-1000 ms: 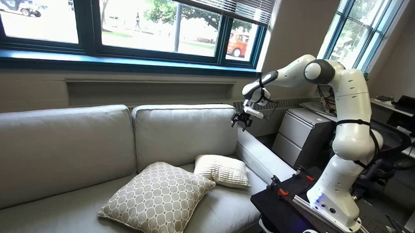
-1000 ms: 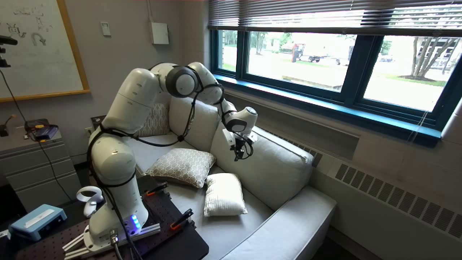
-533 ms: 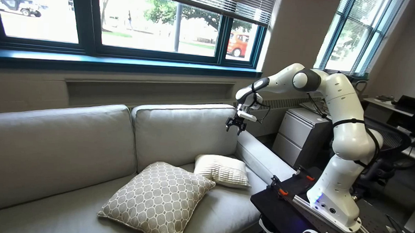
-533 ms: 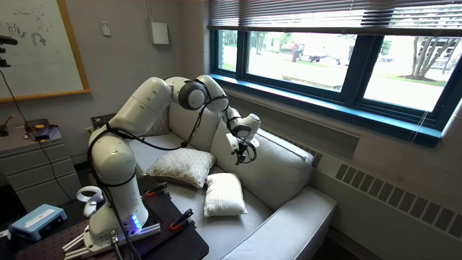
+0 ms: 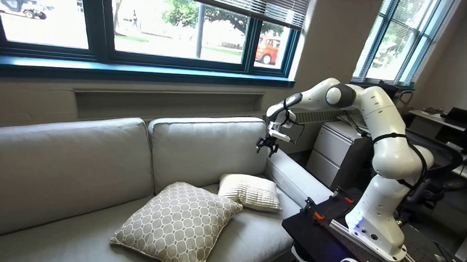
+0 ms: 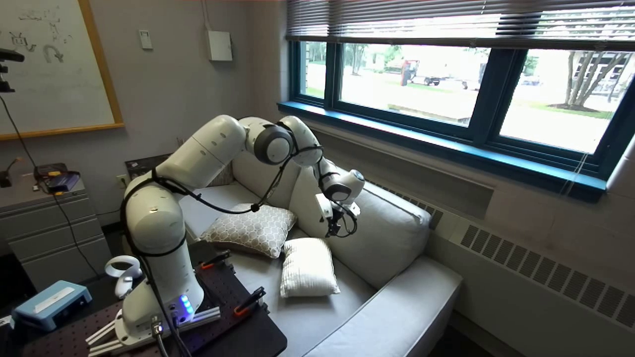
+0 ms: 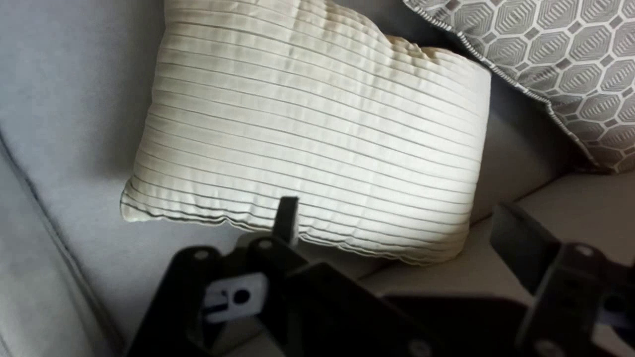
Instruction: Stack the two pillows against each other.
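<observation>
The smaller cream-white pillow (image 5: 250, 191) lies on the couch seat near the armrest; it also shows in an exterior view (image 6: 308, 267) and fills the middle of the wrist view (image 7: 317, 134). The large beige lattice pillow (image 5: 178, 223) lies beside it, further from the armrest; it shows in an exterior view (image 6: 253, 228) and at the top right of the wrist view (image 7: 580, 64). My gripper (image 5: 265, 151) hangs above the cream pillow's back side, in front of the back cushion, apart from both pillows. In the wrist view my gripper (image 7: 397, 213) has its fingers wide apart with nothing between them.
The couch back cushion (image 5: 209, 149) stands behind the pillows and gripper. The couch armrest (image 5: 294, 177) runs beside the cream pillow. A black table (image 6: 268, 332) with clamps (image 6: 249, 301) carries the arm's base. Another patterned pillow (image 6: 223, 177) is partly hidden behind the arm.
My arm has reached forward and lowered, bringing the gripper down in front of the back cushion. The gripper stays open. Both pillows have not moved.
</observation>
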`<state>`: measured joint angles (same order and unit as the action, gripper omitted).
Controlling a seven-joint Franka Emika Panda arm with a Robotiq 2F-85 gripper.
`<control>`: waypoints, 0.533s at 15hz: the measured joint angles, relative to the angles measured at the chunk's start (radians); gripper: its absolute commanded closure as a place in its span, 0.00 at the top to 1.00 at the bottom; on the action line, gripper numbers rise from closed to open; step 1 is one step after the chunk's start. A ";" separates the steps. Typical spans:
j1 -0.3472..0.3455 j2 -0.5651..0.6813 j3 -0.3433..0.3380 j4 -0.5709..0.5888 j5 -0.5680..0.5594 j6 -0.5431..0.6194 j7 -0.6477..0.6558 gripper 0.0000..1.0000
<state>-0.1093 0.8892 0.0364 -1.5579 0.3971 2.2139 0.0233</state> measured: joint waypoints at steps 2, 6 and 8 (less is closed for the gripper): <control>-0.058 0.079 0.030 0.039 0.024 -0.036 -0.050 1.00; -0.145 0.243 0.073 0.134 0.069 -0.124 -0.109 1.00; -0.158 0.319 0.078 0.183 0.075 -0.159 -0.106 1.00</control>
<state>-0.2673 1.2085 0.1148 -1.3747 0.4720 2.0549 -0.0823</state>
